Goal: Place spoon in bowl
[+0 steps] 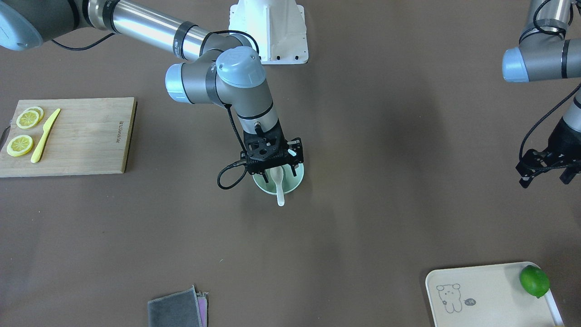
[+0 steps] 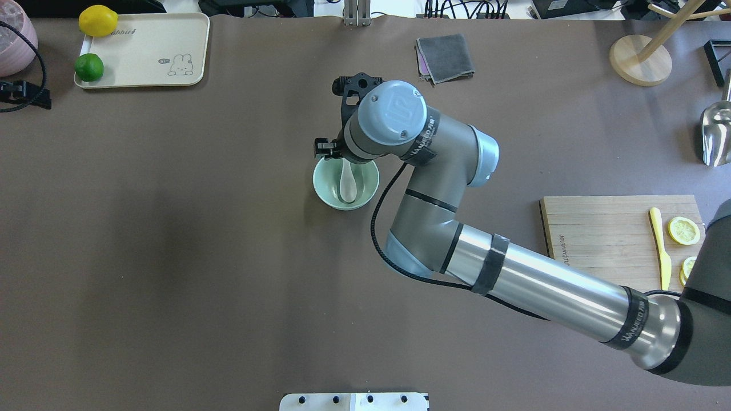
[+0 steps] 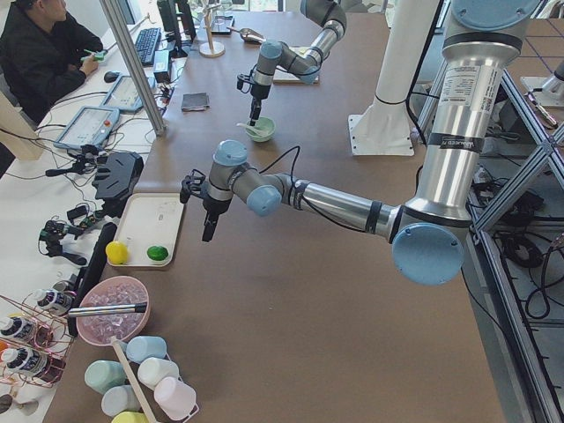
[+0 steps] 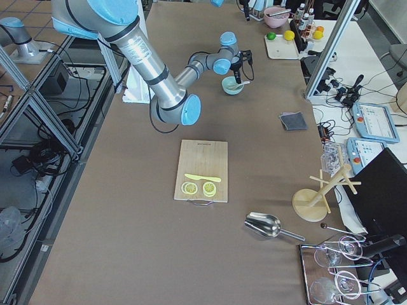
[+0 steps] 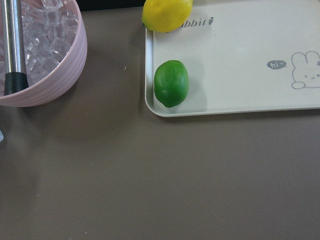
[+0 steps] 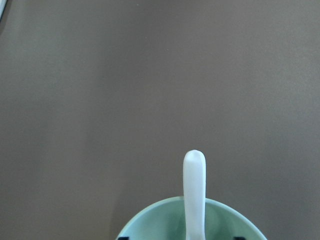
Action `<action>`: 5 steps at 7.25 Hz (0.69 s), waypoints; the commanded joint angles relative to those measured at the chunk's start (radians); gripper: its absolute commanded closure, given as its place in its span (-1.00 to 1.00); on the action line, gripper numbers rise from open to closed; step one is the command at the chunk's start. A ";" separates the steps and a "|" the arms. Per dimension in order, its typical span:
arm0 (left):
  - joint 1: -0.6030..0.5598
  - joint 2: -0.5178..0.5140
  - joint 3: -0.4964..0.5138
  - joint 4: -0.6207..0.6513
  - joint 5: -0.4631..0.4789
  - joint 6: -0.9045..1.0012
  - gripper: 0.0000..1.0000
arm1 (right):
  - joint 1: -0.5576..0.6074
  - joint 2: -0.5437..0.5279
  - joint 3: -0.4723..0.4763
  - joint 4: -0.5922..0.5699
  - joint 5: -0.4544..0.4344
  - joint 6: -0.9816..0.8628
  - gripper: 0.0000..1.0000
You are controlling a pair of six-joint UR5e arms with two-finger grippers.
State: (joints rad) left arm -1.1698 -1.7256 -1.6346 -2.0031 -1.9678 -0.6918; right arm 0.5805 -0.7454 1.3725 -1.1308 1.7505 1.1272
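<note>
right arm stretches from upper left to mid-frame, right gripper [image 1: 278,171] pointing down, jaws apart; left gripper [image 1: 546,178] hangs at the right edge, fingers also spread.

- Glossy, smooth white on the spoon [image 1: 279,186], hard like glazed ceramic or plastic.
- Smooth, plain mint-green with a soft sheen on the bowl [image 2: 325,191].
- Matt, even brown covering across the desk [image 1: 363,227].
- Pale wood with visible grain for the cutting board [image 1: 86,136]; yellow plastic for the knife [image 1: 44,136].
- Soft grey fabric in the folded cloth [image 1: 174,311].
- Matt cream plastic for the tray [image 1: 490,290].
- Polished bright metal on the scoop [image 2: 714,134].
</note>
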 commanded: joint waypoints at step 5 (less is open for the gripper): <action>-0.137 0.095 -0.005 -0.005 -0.088 0.187 -0.96 | 0.386 -0.388 0.292 -0.074 0.369 -0.299 -1.00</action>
State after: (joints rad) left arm -1.2726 -1.6689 -1.6355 -2.0041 -2.0478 -0.5625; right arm 0.8312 -1.0821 1.6468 -1.1383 1.9369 0.9223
